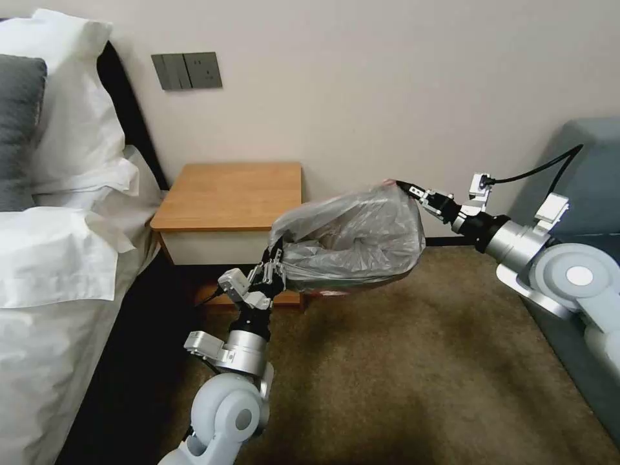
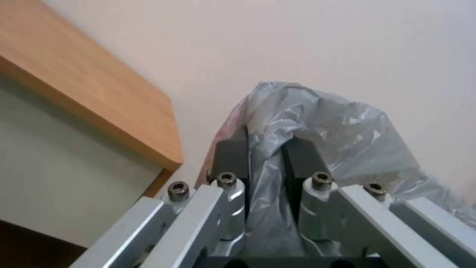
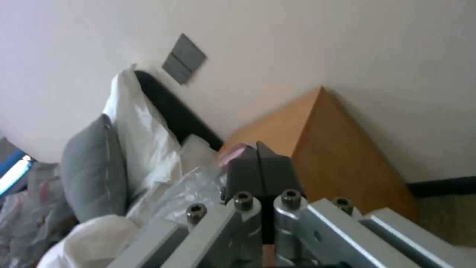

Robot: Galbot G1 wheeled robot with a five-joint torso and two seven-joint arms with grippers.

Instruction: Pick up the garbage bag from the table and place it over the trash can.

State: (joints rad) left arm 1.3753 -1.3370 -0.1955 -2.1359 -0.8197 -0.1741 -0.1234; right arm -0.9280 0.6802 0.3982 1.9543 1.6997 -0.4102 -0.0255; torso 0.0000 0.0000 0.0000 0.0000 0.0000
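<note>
Bag [image 1: 352, 239] hangs stretched between my grippers, left [image 1: 271, 266] and right [image 1: 413, 191], both clamped on its rim; thin, light, slippery, tears easily.

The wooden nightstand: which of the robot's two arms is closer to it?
The left. Its tool grips the garbage bag just below the nightstand's front right corner. The right tool pinches the bag's far edge, well off to the nightstand's right.
</note>
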